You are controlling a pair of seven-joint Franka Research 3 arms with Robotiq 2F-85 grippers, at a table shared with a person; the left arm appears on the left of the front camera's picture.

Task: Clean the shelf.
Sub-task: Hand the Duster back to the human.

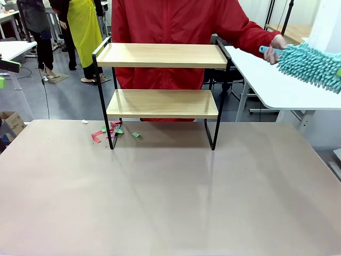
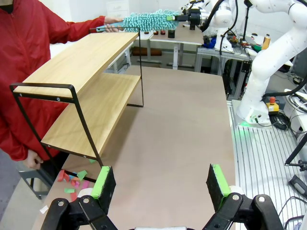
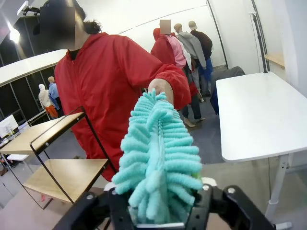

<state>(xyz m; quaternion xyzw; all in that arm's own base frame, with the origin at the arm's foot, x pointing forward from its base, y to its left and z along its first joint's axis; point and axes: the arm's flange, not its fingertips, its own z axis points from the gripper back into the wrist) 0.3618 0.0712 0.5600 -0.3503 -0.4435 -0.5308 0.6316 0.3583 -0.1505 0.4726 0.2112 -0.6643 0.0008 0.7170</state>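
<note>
Green-padded fingers (image 2: 103, 181) of the left tool (image 2: 160, 184) were seen spread wide and empty above the brown tabletop (image 2: 177, 134). At the tabletop's far edge the shelf (image 1: 162, 80) was stood upright, both wooden boards bare, with coloured paper scraps (image 1: 113, 130) scattered by its left front leg. A teal fluffy duster (image 3: 160, 163) was seen between the fingers of the right tool (image 3: 160, 211); whether it was gripped cannot be told. Its handle was held by the person's hand (image 1: 278, 47).
</note>
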